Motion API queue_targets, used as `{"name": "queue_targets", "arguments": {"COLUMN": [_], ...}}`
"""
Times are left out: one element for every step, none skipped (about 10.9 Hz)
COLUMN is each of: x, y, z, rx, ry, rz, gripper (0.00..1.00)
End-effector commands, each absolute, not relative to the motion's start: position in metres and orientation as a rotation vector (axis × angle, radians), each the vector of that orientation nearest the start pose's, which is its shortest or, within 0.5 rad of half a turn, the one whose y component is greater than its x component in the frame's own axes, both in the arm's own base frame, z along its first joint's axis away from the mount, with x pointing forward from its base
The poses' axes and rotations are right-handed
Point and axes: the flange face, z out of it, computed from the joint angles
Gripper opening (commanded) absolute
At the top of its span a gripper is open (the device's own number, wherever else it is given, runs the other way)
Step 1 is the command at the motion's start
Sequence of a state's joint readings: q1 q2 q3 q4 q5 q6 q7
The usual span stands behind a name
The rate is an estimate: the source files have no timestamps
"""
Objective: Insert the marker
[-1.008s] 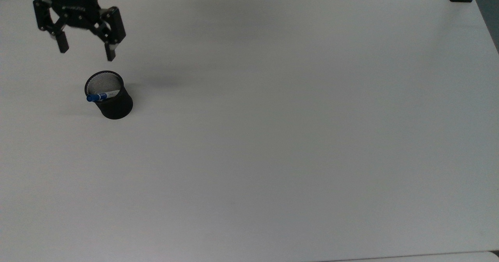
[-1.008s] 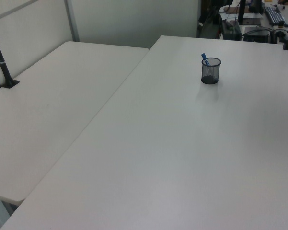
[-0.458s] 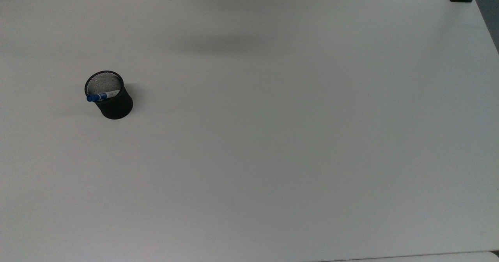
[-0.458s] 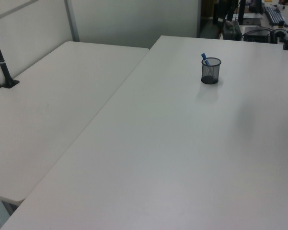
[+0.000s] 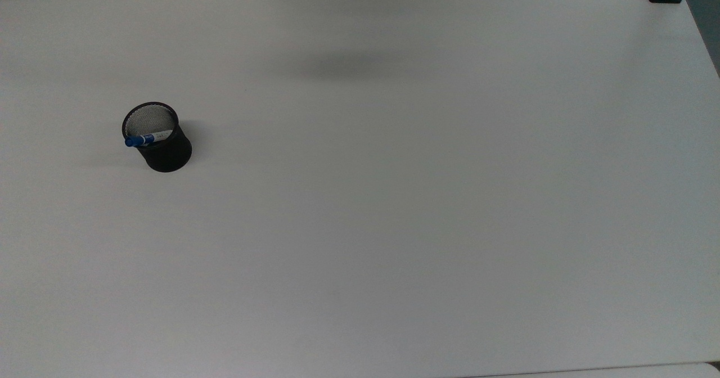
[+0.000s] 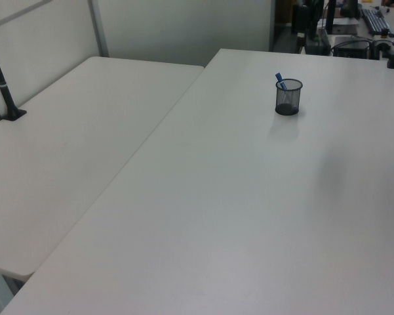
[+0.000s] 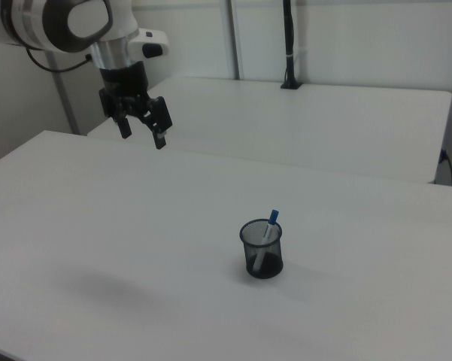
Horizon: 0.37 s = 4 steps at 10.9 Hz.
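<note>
White tabletop [image 5: 394, 198] pretty much everywhere you look, a big plain work surface with a second white table [image 6: 72, 131] butted up against it on the left view's left. On that second table there's a black pole [image 6: 1, 82] clamped upright near the wall.

On the main table sits a black mesh cup [image 5: 158, 144], standing upright, over toward the top view's left. The marker [image 5: 147, 138] is inside it, leaning against the rim, white barrel down in the cup and the blue cap poking out just over the edge. In the right view you can see the marker [image 7: 266, 235] tilted with its blue end up and to the right view's right, lower end resting at the cup [image 7: 262, 250] bottom. The left view has the cup [image 6: 288, 97] far back on the table with the blue tip [image 6: 280, 80] sticking up.

The gripper [image 7: 141, 134] hangs high in the air on the right view's upper left, well apart from the cup, pointing down. Its two black fingers [image 7: 159, 135] are spread wide with nothing between them. The arm's white body [image 7: 68, 22] is up behind it. A soft shadow [image 5: 349, 66] lies on the table near the top view's far edge.

Past the table's far end in the left view there's a desk with a keyboard [image 6: 375, 20] and some dark gear.
</note>
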<state>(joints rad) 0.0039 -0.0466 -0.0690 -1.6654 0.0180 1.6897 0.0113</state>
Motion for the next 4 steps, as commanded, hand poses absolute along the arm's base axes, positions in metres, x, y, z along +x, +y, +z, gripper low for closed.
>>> {"name": "queue_targets", "arguments": {"x": [0.5605,0.5604,0.561,0.5605], "y": [-0.0406,-0.043,-0.0426,-0.039], "z": [0.6128,0.613,0.6124,0.6129], "rx": [-3.154,-3.162,-3.188,-3.196], "ry": [0.117,0.12,0.108,0.097], "rz": [-0.207,-0.21,-0.211,-0.206], "gripper": [1.0,1.0,1.0,1.0]}}
